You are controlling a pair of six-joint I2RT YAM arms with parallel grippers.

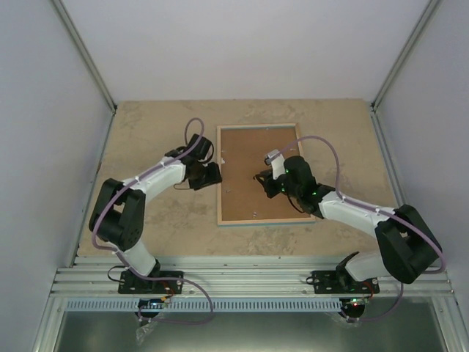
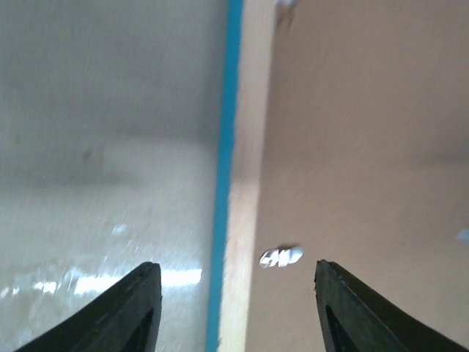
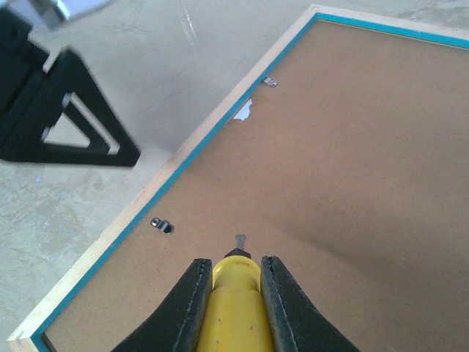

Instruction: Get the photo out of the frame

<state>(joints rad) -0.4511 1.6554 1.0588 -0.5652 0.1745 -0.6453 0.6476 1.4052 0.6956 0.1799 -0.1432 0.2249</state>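
Note:
The frame (image 1: 219, 176) lies face down in the middle of the table, its light wood rim and turquoise edge (image 2: 223, 147) showing. The brown backing board (image 1: 249, 158) fills it and hides the photo. My left gripper (image 1: 211, 174) is open and empty, hovering over the frame's left rim (image 2: 245, 183), a small metal clip (image 2: 281, 257) between its fingers. My right gripper (image 3: 236, 268) is shut on a yellow screwdriver (image 3: 234, 308); its tip (image 3: 239, 240) points at the board (image 3: 337, 161) near the same clip (image 3: 163, 225).
A second clip (image 3: 270, 81) and a small white torn spot (image 3: 244, 111) sit along the same frame side. The left gripper (image 3: 73, 125) shows dark in the right wrist view. Grey walls enclose the beige table (image 1: 154, 132).

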